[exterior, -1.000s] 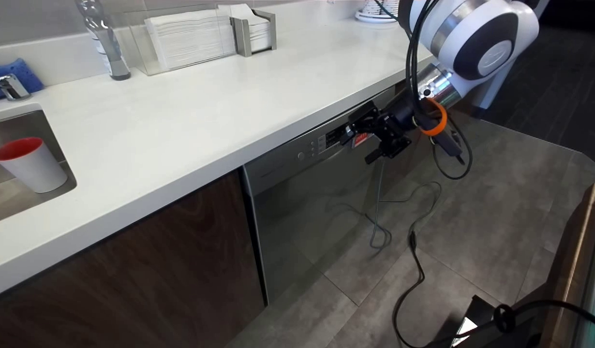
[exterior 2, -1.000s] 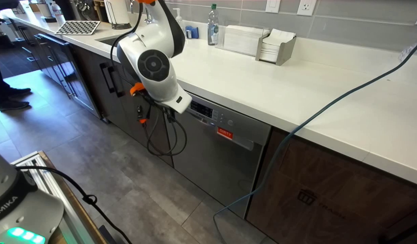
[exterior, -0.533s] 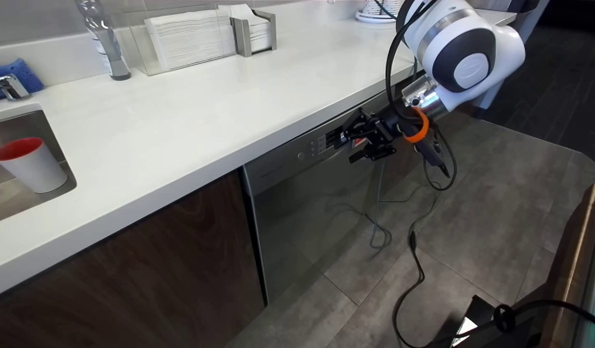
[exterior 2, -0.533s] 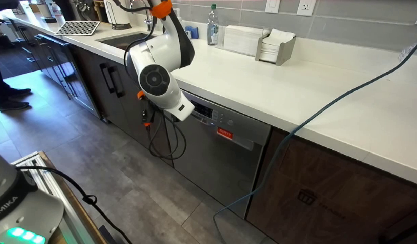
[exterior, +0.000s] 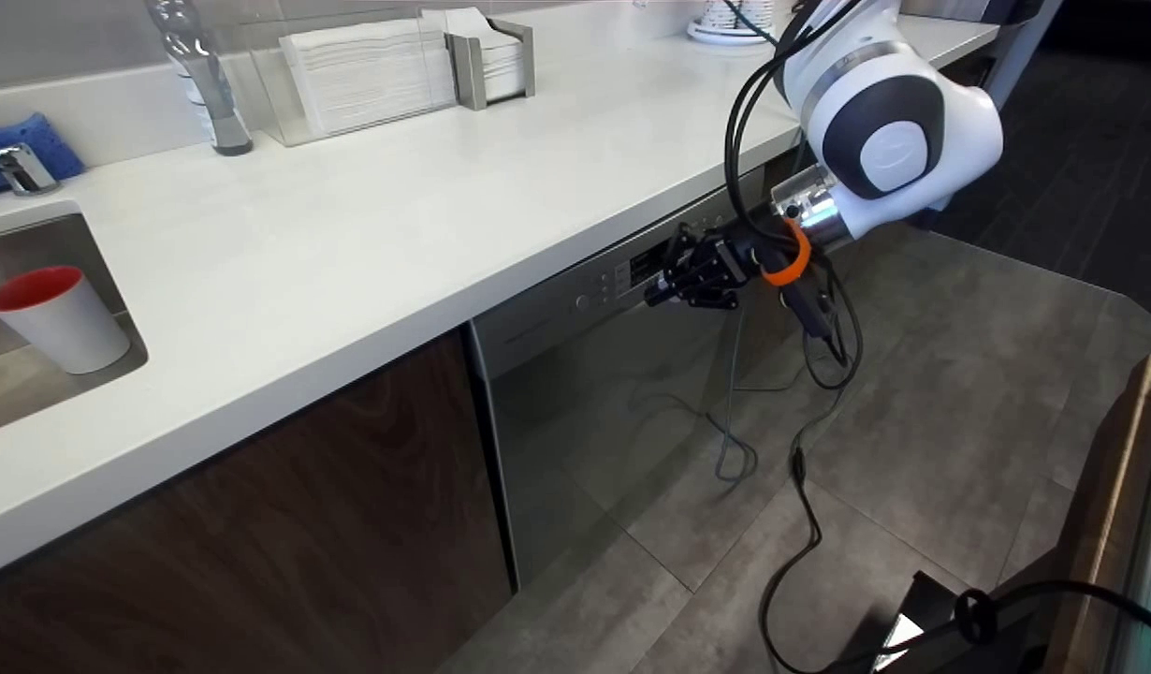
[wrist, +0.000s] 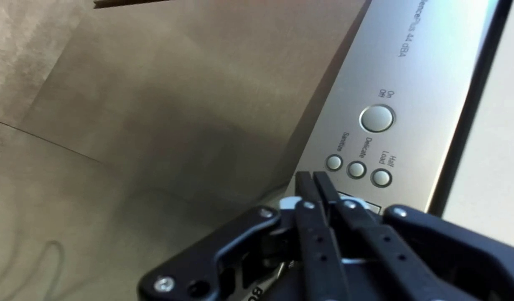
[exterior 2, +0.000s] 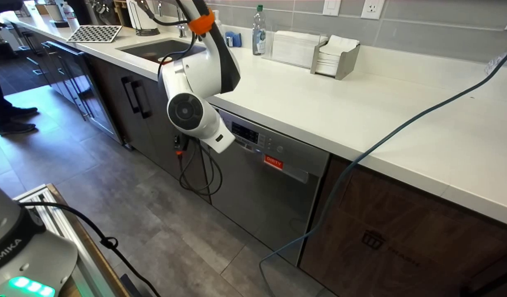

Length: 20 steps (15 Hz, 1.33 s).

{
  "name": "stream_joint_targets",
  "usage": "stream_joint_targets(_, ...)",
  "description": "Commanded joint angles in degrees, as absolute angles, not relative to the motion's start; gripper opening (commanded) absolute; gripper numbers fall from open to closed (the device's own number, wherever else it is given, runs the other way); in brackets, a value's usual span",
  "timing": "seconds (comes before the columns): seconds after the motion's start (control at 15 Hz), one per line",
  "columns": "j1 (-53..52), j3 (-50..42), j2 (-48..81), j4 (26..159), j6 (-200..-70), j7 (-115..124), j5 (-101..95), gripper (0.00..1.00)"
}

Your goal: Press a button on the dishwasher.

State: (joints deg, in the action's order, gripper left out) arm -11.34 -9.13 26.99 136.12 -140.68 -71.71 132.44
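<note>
The dishwasher's grey metal front (exterior: 575, 421) sits below the counter and also shows in an exterior view (exterior 2: 257, 198), with a dark display (exterior 2: 245, 132) in its top panel. In the wrist view the panel carries a large round On/Off button (wrist: 377, 118) and three small ones: the Sanitize button (wrist: 334, 162), the Delicate button (wrist: 356, 169) and the Half Load button (wrist: 381, 177). My gripper (wrist: 311, 173) has its fingertips together, holding nothing, and they appear just beside and below the Sanitize button. Contact with the panel cannot be told. The arm (exterior 2: 200, 115) hides the gripper in an exterior view.
Above the dishwasher the white countertop (exterior: 398, 243) juts out as an edge. A sink with a white and red cup (exterior: 65, 318), a napkin holder (exterior: 491, 61) and a bottle (exterior 2: 259, 31) are there. Cables loop from the arm; a blue-grey cable (exterior 2: 360, 159) crosses the cabinets.
The fingers have come together from wide apart. In an exterior view the gripper has moved left and slightly down along the dishwasher panel, and now covers the red sign.
</note>
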Motion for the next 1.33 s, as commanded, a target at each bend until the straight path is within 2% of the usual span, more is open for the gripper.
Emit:
stream_joint_targets(0.0,-10.3,-8.4,29.2,134.8,-138.3,-73.3,136.2,0.00)
stream_joint_targets(1.27,-9.4,-8.9,33.0,131.9,-133.4,-72.9,141.2,0.00)
